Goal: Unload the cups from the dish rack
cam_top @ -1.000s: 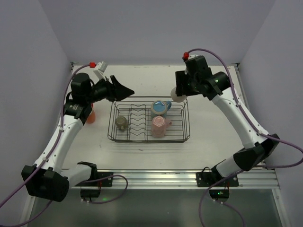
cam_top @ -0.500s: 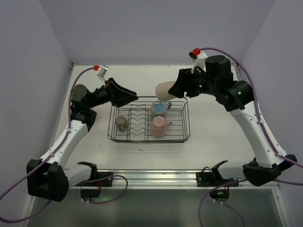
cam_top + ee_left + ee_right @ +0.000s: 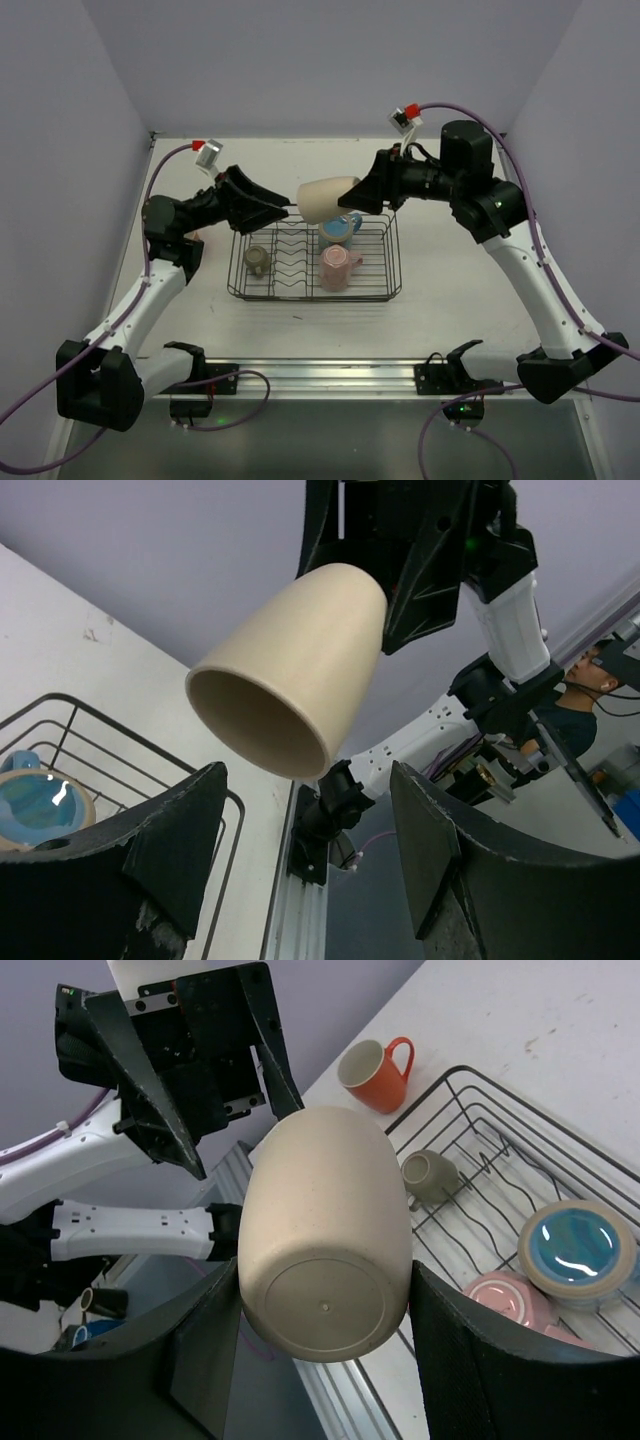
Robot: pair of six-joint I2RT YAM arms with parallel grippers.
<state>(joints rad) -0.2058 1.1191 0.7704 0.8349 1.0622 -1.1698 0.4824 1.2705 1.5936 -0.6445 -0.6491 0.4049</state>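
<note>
My right gripper is shut on the base end of the beige cup. It holds the cup on its side in the air above the back edge of the black wire dish rack, mouth pointing left. In the right wrist view the cup fills the gap between the fingers. My left gripper is open and empty, just left of the cup's mouth, not touching it. The light blue, pink and olive-grey cups sit in the rack. The orange cup stands on the table left of the rack.
The rack's upright plate dividers stand between the olive-grey cup and the pink and blue cups. Purple walls close in the table at the back and sides. A metal rail runs along the near edge.
My right gripper has carried the beige cup left from the rack's back right corner and turned it on its side. My left gripper has swung right, toward the cup's mouth.
</note>
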